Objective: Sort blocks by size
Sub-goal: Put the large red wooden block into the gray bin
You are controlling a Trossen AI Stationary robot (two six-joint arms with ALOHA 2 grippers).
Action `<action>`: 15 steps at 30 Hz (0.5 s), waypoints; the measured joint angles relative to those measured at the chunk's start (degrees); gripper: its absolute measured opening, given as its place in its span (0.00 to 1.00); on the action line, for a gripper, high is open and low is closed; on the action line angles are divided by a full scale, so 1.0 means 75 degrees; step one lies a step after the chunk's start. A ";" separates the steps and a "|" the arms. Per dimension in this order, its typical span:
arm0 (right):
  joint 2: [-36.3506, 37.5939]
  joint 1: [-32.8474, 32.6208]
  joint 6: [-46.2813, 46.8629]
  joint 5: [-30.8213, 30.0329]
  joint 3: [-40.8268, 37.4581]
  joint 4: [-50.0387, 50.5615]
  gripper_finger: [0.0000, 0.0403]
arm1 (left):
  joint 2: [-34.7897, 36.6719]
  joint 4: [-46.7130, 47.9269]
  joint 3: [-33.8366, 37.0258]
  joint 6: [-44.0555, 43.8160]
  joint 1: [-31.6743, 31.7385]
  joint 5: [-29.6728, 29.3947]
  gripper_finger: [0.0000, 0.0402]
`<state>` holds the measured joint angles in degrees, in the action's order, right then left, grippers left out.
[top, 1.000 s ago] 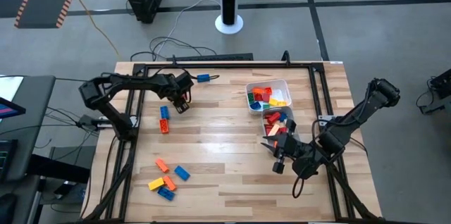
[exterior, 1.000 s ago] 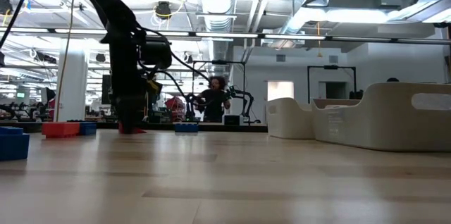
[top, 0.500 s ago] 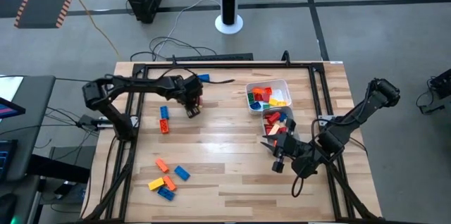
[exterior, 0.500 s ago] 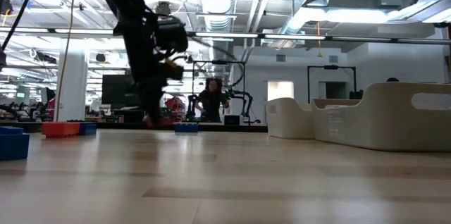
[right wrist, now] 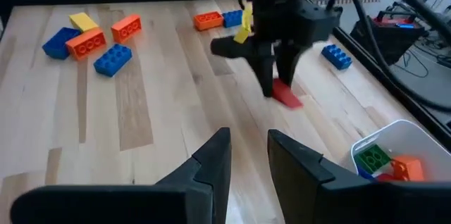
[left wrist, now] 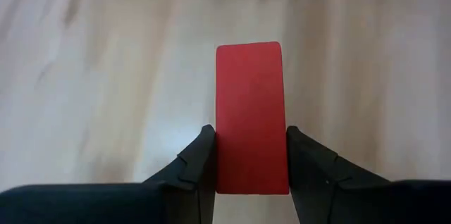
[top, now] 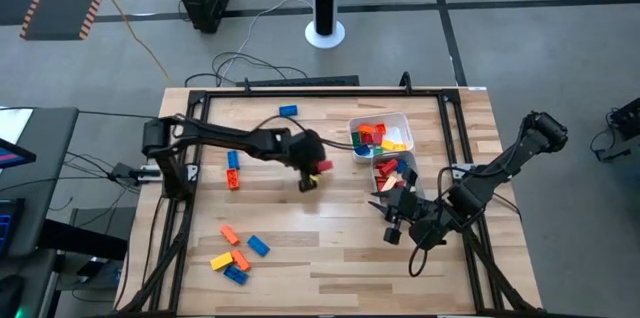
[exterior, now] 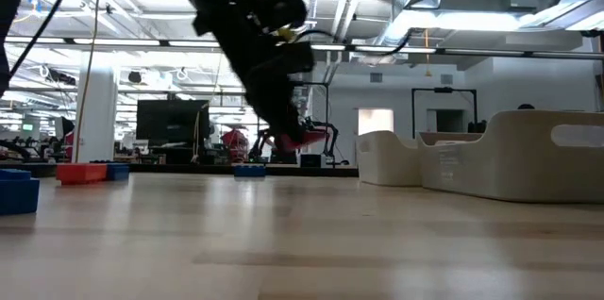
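Near edge, left corner: loose blocks sat in a cluster [top: 236,251] on the table [top: 320,248] – orange, yellow and blue ones, close together, some touching. Right gripper [top: 392,220] hung high over the near-right part of the table, just beside the clear tub; its own wrist view showed the fingers [right wrist: 213,158] narrowly apart with nothing between them.

Mid-table: left arm was stretched out from the left side, left gripper [top: 309,172] above the boards, roughly between the loose blocks and the tubs. It was clamped on a red block [left wrist: 251,117] – wrist view showed both pads pressed on the long sides, the block sticking out past the fingertips. In the low view the red block was clear of the table surface.

Left of that, a blue block end to end with an orange one [top: 233,169], lying flat.

Right side: clear tub [top: 410,176] with red and tan blocks inside; directly behind it, touching or nearly so, the white tub [top: 381,118] with red, orange, yellow, green and blue blocks.

Far edge: single blue block [top: 288,111] lay alone.
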<state>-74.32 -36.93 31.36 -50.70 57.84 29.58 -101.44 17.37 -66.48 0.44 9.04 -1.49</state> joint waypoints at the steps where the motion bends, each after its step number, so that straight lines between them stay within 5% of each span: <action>1: -0.0003 -0.0046 0.0010 0.0006 0.0000 0.0008 0.30 | -0.0124 -0.0205 -0.0129 0.0022 -0.0106 0.0118 0.30; 15: -0.0003 -0.0350 0.0305 0.0982 0.0000 0.0053 0.30 | -0.2181 -0.2252 -0.2671 0.0654 -0.1010 0.0567 0.30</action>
<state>-74.35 -39.55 33.65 -43.33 57.84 29.98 -117.80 0.48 -86.51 5.34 1.46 2.76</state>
